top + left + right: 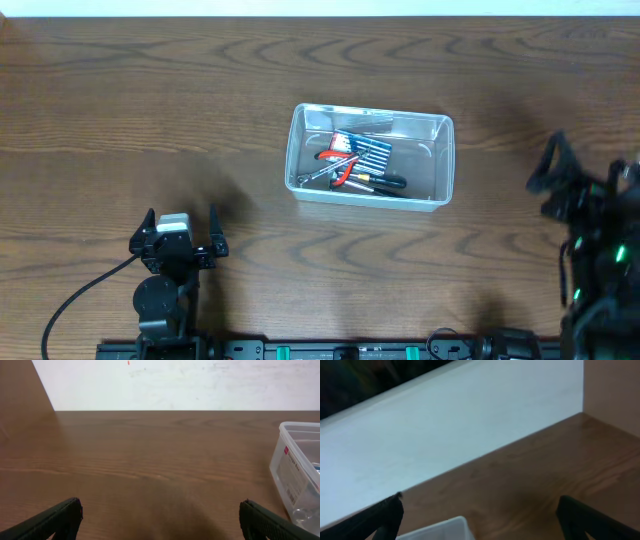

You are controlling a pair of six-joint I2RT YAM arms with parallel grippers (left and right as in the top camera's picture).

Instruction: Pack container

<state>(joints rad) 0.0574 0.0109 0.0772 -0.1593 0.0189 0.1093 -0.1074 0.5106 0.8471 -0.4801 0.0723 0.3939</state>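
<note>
The container, a clear rectangular tub, stands mid-table and holds red-handled pliers, a blue tool set and a black-handled screwdriver. My left gripper sits low near the front edge, left of the tub, open and empty. In the left wrist view its fingers stand wide apart over bare wood, with the container at the right edge. My right gripper hangs raised at the far right, open and empty. In the right wrist view, a corner of the container shows low between the spread fingers.
The brown wooden table runs back to a white wall. A black cable trails from the left arm toward the front edge. The arm bases line the front of the table.
</note>
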